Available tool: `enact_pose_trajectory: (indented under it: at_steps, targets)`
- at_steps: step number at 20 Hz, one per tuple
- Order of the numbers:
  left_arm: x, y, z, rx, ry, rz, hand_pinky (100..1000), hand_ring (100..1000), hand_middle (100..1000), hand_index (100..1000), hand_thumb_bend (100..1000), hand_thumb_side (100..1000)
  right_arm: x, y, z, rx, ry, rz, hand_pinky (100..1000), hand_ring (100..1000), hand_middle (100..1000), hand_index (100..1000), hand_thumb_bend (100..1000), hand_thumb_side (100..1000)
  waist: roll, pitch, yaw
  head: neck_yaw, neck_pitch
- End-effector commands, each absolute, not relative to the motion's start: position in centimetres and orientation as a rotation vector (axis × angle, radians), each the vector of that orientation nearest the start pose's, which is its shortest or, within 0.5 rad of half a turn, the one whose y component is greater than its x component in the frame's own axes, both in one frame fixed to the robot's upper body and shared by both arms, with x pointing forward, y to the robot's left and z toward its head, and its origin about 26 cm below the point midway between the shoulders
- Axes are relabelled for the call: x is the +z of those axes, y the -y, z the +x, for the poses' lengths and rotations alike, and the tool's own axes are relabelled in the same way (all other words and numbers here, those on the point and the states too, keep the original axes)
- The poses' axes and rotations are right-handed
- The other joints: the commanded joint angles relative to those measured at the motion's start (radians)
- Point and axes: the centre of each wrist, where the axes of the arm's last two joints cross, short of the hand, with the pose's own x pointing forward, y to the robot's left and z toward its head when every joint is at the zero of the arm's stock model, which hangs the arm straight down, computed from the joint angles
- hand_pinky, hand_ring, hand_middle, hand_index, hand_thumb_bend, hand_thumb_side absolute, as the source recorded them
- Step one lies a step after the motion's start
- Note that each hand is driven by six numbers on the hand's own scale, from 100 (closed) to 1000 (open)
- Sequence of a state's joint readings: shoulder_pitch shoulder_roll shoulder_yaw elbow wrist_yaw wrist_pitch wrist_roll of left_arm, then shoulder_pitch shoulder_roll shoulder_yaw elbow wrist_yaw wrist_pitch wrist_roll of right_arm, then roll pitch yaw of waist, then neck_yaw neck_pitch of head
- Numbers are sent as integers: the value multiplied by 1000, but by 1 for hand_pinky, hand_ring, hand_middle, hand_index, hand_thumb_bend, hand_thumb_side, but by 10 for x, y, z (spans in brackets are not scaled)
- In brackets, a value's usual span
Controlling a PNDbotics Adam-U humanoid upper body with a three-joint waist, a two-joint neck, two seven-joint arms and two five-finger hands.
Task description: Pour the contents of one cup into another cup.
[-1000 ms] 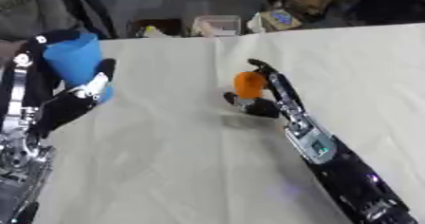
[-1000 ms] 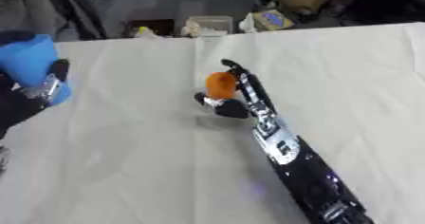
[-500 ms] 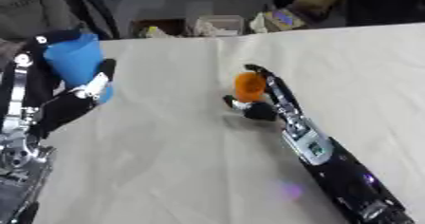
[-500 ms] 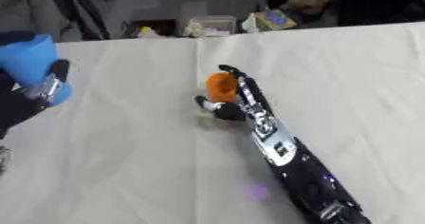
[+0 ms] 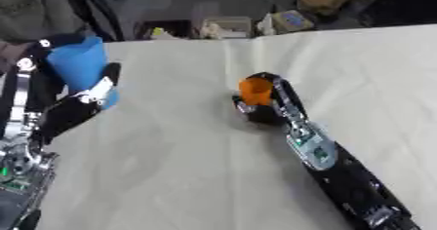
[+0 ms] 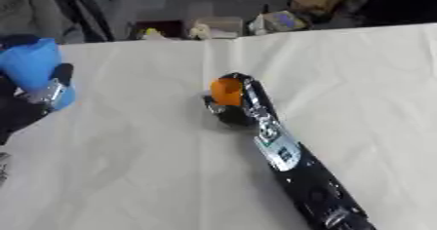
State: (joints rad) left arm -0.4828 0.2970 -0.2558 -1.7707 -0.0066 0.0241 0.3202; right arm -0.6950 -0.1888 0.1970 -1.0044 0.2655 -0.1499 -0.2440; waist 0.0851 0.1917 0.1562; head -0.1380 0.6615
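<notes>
My right hand [image 5: 271, 102] curls closer round the orange cup [image 5: 254, 90], which now sits slightly higher against my fingers than before.

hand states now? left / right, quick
Left hand: shut on the blue cup, held up off the table.
Right hand: shut on the orange cup.

One cup [image 5: 78, 67] sits far left, the other cup [image 5: 254, 90] mid-table [image 5: 188, 175].

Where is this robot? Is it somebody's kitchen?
Probably not a kitchen; it looks more like a lab or workroom. The robot works at a table under a plain white cloth, its left hand holding a blue cup and its right hand an orange cup, with cluttered boxes behind.
</notes>
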Motion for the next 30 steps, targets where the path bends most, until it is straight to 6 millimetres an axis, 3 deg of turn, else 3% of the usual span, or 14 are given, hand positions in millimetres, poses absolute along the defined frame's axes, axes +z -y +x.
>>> enact_pose_trajectory:
  at_steps: [1,8,16,25,26,27,30]
  targets:
    - [185,-188,342,-254,2228,149,208,282,271,690,373,100,83,192,438,447,1915,-391,100,170,100,547,100,100,-3,-13,-1,-1,-7]
    - [178,-197,344,-252,2205,206,203,276,265,688,379,100,109,192,434,429,1979,-376,100,169,100,549,100,100,-20,-18,-15,3,-7]
    - [157,-206,346,-298,2134,259,196,274,263,686,390,100,148,201,425,493,2074,-380,100,173,100,558,100,100,-47,-28,-41,16,-8]
    - [135,-201,344,-519,2050,189,188,269,259,664,407,100,216,215,411,744,2208,-478,100,172,100,560,100,100,-76,-42,-64,36,-10]
    - [134,-199,344,-554,2043,174,187,269,257,660,502,100,222,214,410,778,2221,-484,100,172,100,560,100,100,-79,-44,-67,38,-11]
    - [133,-196,344,-588,2037,157,188,268,258,655,411,100,229,212,408,816,2234,-488,100,172,100,560,100,100,-82,-45,-69,39,-12]
    - [132,-189,344,-681,2023,121,186,267,257,652,412,100,244,202,403,942,2267,-498,100,176,100,560,140,100,-89,-48,-75,41,-15]
